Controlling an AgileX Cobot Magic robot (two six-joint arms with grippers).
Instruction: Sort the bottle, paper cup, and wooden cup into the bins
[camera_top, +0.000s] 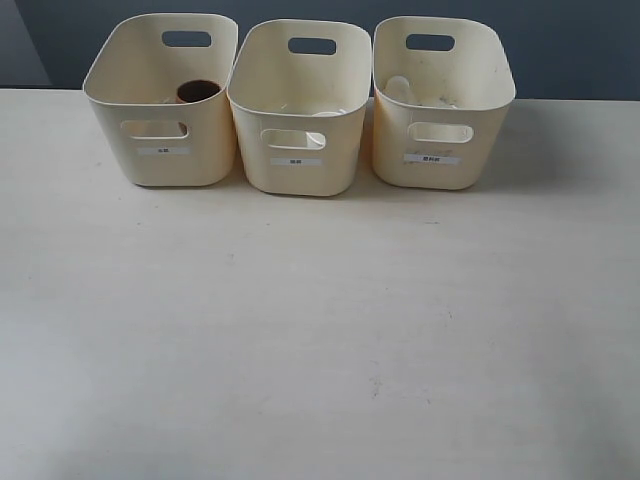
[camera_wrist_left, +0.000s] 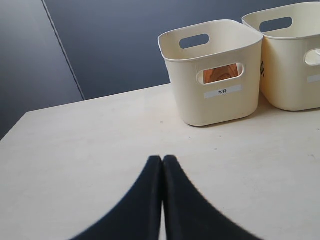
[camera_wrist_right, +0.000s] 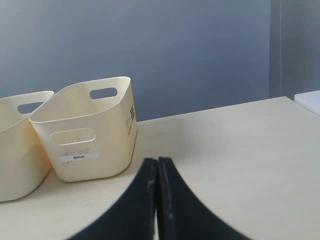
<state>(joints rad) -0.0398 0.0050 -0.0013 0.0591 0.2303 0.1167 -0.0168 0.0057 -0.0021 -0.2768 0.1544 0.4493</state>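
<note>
Pale table (camera_top: 320, 330), dark blue-grey wall (camera_top: 580, 40) behind. Three cream bins stood in a row at the far edge. The wooden cup (camera_top: 198, 91) sat inside the left bin (camera_top: 205, 160). The paper cup (camera_top: 325, 113) barely showed, low in the middle bin (camera_top: 250, 150). The bottle (camera_top: 400, 90) was in the right bin (camera_top: 490, 140), only partly visible. Left gripper (camera_wrist_left: 162, 159) was clenched, fingers pressed together, holding nothing, above bare table. Right gripper (camera_wrist_right: 157, 160) was the same.
</note>
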